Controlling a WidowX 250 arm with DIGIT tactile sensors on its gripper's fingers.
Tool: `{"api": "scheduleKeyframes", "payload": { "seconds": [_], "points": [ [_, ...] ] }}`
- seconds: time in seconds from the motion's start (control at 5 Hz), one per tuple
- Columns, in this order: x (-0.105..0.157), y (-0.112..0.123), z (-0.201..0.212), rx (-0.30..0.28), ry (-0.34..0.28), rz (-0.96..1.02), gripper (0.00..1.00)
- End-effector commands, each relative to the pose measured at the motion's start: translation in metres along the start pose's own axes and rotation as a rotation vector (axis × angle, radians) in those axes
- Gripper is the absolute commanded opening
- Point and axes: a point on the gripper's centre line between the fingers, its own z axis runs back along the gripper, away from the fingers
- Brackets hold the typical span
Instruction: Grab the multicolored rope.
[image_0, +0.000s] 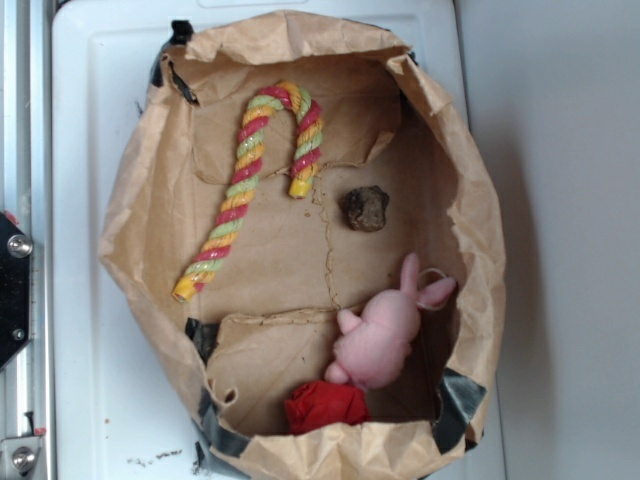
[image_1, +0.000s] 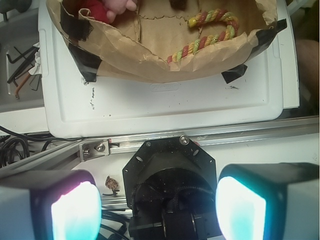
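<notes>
The multicolored rope (image_0: 243, 185) is a cane-shaped twist of red, yellow and light green strands. It lies at the upper left of the brown paper bag's floor (image_0: 290, 250), hook end toward the back. In the wrist view the multicolored rope (image_1: 210, 32) shows at the top, just behind the bag's crumpled near wall. My gripper (image_1: 159, 210) hangs well outside the bag, above the robot's black base. Its two glowing pads (image_1: 75, 212) stand wide apart with nothing between them. The exterior view does not show the gripper.
A pink plush bunny (image_0: 385, 330) and a red cloth lump (image_0: 325, 405) lie at the bag's lower right. A dark brown lump (image_0: 365, 208) sits mid-bag. The bag rests on a white tray (image_1: 150, 107). An aluminium rail (image_1: 200, 137) and loose hex keys (image_1: 20, 65) lie nearby.
</notes>
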Motion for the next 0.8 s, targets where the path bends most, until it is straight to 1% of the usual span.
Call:
{"api": "scheduleKeyframes", "payload": {
  "seconds": [0.0,0.2,0.6],
  "points": [
    [0.0,0.0,0.0,0.0,0.0,0.0,1.0],
    [0.028,-0.007,-0.006,0.016,-0.013,0.031,1.0],
    [0.06,-0.004,-0.019,0.025,-0.008,0.073,1.0]
  ]
}}
